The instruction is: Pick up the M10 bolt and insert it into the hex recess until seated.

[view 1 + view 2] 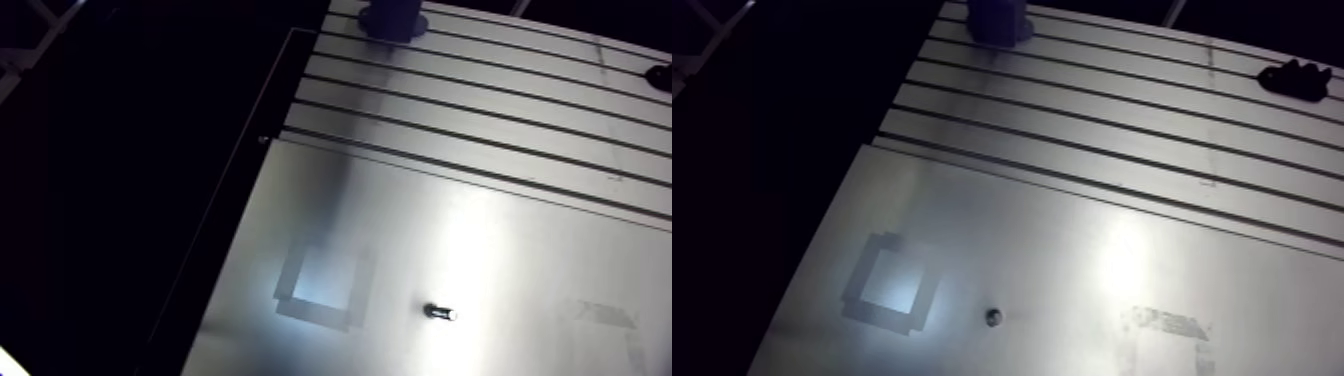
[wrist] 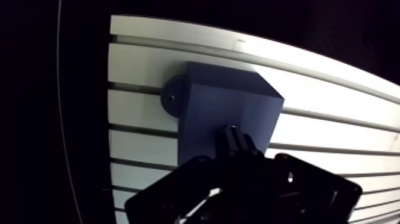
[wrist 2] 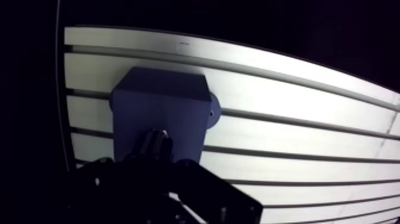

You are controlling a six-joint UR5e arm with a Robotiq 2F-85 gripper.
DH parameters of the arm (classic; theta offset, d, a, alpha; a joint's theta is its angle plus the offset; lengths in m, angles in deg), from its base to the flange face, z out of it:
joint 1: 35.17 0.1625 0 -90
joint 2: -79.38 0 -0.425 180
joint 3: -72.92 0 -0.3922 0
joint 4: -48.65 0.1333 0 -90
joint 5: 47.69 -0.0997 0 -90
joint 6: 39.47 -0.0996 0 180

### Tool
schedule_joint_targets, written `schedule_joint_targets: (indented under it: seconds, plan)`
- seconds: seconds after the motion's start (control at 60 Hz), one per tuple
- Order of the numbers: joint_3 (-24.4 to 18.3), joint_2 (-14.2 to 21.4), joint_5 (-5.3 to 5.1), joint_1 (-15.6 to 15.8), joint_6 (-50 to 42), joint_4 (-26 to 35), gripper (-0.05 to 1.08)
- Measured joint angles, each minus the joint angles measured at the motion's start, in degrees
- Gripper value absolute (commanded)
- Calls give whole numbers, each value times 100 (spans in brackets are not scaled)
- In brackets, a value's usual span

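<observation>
The gripper point(image 2: 237, 143) is hovering close over the blue block point(image 2: 229, 110) on the slotted table point(image 1: 520, 110). Its claw is lying in shadow, so whether it is spread or pinching anything cannot be told. What is looking like the M10 bolt point(image 1: 438, 312) is standing upright on the smooth plate point(image 1: 500, 240), near a taped rectangle point(image 1: 320, 290) and well apart from the block. Pickup is seemingly pending, calling next for travel to the bolt and a squared descent over its shank
</observation>
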Motion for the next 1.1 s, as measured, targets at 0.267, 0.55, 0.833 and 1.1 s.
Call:
schedule_joint_targets:
  seconds: [0.267, 0.55, 0.833, 1.1]
  plan:
    - [-7, -4, -4, -3, 0, 1, 108]
    - [-29, -2, -11, 2, 5, 10, 108]
    - [-28, 61, -5, 7, 12, 64, 108]
    - [-14, 120, 10, 9, 17, 99, 108]
